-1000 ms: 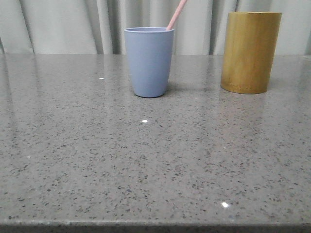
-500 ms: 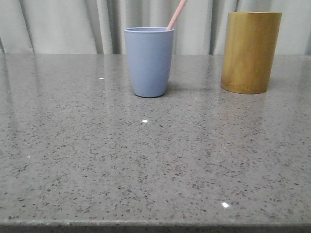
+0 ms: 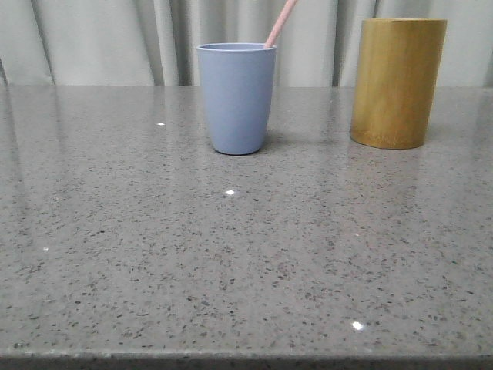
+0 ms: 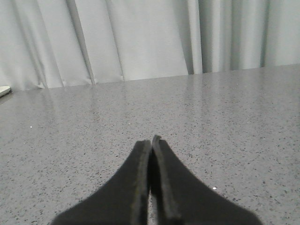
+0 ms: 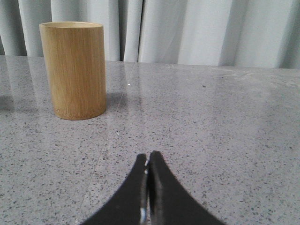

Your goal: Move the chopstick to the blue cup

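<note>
The blue cup (image 3: 236, 97) stands upright on the grey speckled table, left of the middle at the back in the front view. A pale pink chopstick (image 3: 280, 23) leans out of its right rim and runs off the top of the frame. Neither gripper shows in the front view. My left gripper (image 4: 151, 139) is shut and empty, low over bare table. My right gripper (image 5: 148, 155) is shut and empty, with the bamboo holder (image 5: 73, 69) ahead of it and off to one side.
The tall yellow-brown bamboo holder (image 3: 397, 82) stands at the back right, apart from the blue cup. Pale curtains hang behind the table. The table's front edge (image 3: 246, 357) runs along the bottom of the front view.
</note>
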`<state>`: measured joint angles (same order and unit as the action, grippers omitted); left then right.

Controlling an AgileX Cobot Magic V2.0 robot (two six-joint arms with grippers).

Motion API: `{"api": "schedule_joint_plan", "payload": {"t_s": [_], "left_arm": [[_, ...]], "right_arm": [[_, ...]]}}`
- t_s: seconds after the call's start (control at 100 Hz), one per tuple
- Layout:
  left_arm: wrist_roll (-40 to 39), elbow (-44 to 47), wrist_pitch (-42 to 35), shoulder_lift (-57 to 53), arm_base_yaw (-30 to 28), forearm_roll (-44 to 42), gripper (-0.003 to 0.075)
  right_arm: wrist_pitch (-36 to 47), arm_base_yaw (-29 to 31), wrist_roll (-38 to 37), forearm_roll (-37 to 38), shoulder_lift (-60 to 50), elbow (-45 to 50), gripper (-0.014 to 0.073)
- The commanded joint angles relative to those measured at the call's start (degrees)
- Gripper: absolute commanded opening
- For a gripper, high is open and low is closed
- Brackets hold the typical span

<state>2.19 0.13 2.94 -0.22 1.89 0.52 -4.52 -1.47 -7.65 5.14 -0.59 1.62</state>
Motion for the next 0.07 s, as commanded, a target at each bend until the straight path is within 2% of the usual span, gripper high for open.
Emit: {"api": "schedule_joint_plan", "payload": {"t_s": [0.0, 0.06], "left_arm": [[-0.5, 0.5, -4.8, -1.9, 0.0, 0.0, -0.0019], [-0.5, 0.5, -4.8, -1.9, 0.0, 0.0, -0.0019]], "right_arm": [[5.2, 0.4, 0.4, 0.3, -1.1, 0.0, -0.0066], [5.2, 0.4, 0.4, 0.3, -1.1, 0.0, -0.0066]]}}
